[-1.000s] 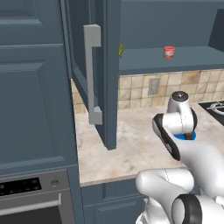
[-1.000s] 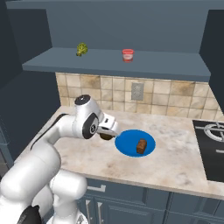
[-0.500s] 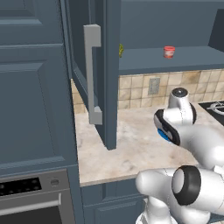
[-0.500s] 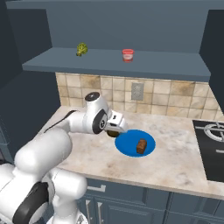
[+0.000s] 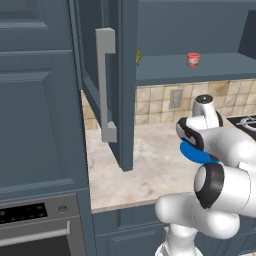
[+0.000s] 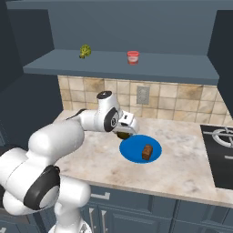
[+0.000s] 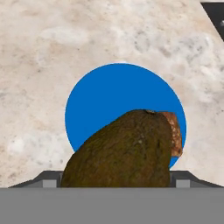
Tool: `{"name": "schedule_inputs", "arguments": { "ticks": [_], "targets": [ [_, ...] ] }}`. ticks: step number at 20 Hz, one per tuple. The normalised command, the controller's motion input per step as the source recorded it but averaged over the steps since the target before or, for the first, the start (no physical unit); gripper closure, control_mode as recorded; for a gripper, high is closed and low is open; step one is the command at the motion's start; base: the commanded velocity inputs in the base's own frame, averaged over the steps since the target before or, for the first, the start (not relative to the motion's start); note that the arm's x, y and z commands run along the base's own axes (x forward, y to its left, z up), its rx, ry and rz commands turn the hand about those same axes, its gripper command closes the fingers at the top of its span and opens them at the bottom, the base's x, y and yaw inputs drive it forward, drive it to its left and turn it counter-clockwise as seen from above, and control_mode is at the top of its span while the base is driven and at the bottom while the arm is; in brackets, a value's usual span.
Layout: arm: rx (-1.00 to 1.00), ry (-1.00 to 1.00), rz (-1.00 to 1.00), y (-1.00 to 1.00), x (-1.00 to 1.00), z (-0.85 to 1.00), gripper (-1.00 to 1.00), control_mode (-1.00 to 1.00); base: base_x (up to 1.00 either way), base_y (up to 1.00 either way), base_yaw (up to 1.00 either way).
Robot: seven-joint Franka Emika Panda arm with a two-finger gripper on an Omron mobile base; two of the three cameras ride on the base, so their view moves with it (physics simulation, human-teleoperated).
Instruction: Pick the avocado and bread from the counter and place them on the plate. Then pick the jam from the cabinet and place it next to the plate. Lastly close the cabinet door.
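My claw (image 6: pixel 123 133) holds the avocado (image 7: pixel 120 151) between its jaws, spread wide around it. In the hand view the avocado sits right against my tips and covers much of what lies past it. Beyond the claw lies the plate (image 7: pixel 100 100) on the desk (image 7: pixel 52 52), and the bread (image 7: pixel 173 133) peeks out from behind the avocado's right side, resting on the plate. From the right base view my claw is at the plate's (image 6: pixel 132 152) far-left rim, with the avocado (image 6: pixel 122 135) a dark lump under it; whether it hangs just above the rim or touches it I cannot tell. The bread (image 6: pixel 147 151) lies on the plate just right of the claw. High above the claw and a little right, the jam (image 6: pixel 133 57) stands on the cabinet shelf (image 6: pixel 182 68), with a small yellow-green thing (image 6: pixel 84 51) on the same shelf above and left of the claw. In the left base view the cabinet door (image 5: pixel 117 85) stands open well to the claw's left, its bar handle (image 5: pixel 106 85) facing out, and a stove (image 6: pixel 220 154) lies on the desk far right of the claw.
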Motion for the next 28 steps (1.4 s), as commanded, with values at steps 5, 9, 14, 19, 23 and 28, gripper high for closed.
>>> {"name": "schedule_inputs", "arguments": {
  "ticks": [5, 9, 14, 19, 23, 28],
  "targets": [
    [0.0, 0.03, 0.0, -0.18, 0.11, -0.17, 1.0, -1.0, 0.0, 0.0, 0.0],
    [0.0, 0.03, 0.0, -0.09, 0.13, -0.24, 1.0, -1.0, 0.0, 0.0, 0.0],
    [0.0, 0.03, 0.0, -0.01, 0.16, -0.25, 1.0, -1.0, 0.0, 0.0, 0.0],
    [0.0, 0.01, 0.0, -0.05, 0.06, -0.25, 1.0, -1.0, 0.0, 0.0, 0.0],
    [0.0, 0.04, 0.0, -0.08, 0.04, -0.25, 1.0, -1.0, 0.0, 0.0, 0.0],
    [0.0, 0.03, 0.0, -0.04, 0.03, -0.25, 1.0, -1.0, 0.0, 0.0, 0.0]
  ]
}}
